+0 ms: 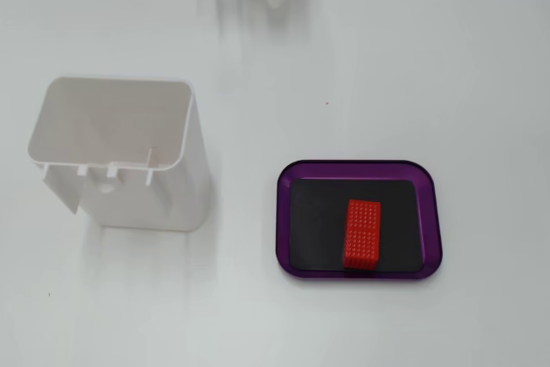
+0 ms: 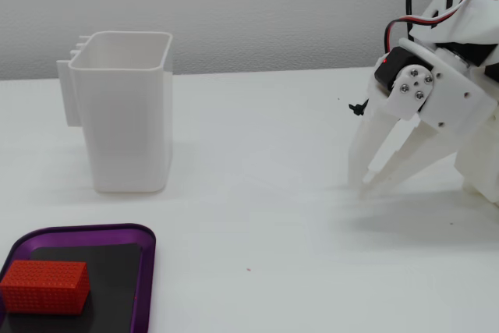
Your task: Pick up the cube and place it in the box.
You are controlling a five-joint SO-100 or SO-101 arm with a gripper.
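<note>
While my gripper [image 2: 365, 178] hangs nearly closed and empty at far right, the cube [image 1: 362, 235] lies in the box [image 1: 434, 212], long axis near-to-far, well apart from it.

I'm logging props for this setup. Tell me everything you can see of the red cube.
The cube is a small bright red oblong block whose faces are covered in a fine ribbed grid; it looks like plastic. It lies flat on the black floor of the purple-rimmed box, towards the bottom edge in the view from above, long side running up and down the picture. Nothing else touches it; the gripper is far off, near the table.
</note>
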